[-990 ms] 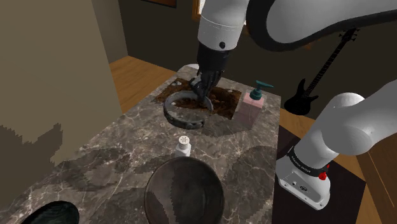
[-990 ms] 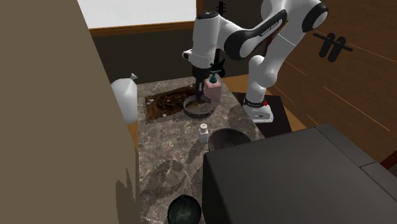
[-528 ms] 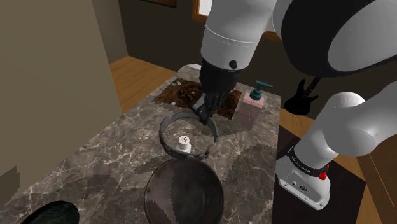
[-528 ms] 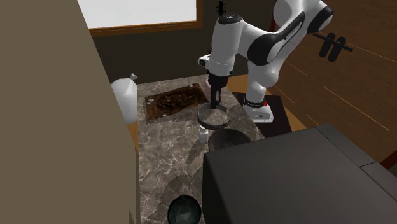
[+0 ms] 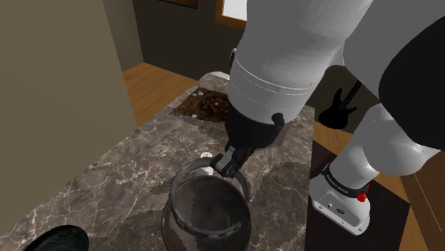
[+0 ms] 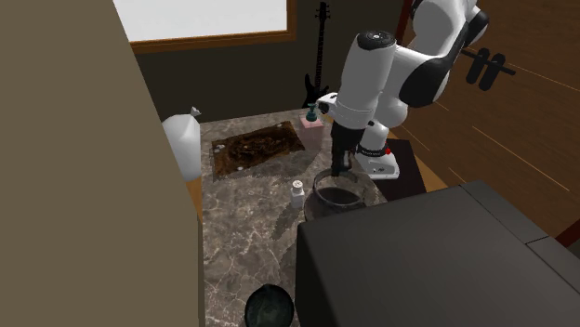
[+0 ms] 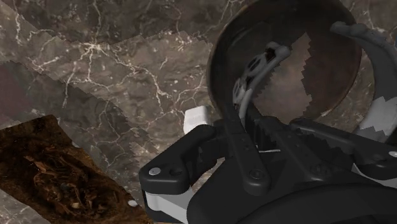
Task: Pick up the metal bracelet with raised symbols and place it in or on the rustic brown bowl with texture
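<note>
Bracelet seemingly clamped in tool, over bowl

The setting is a room in a home. A dark marble counter serves as the work surface. Wooden floor lies beyond the counter's far edge. Behind the counter, a wood-framed window is set in a dark wall, and a black guitar leans there. A small shaker stands on the counter, and a white jug beyond its edge.

the shoulder view's bottom edge cuts the bowl, and the bracelet half hides the shaker.
</note>
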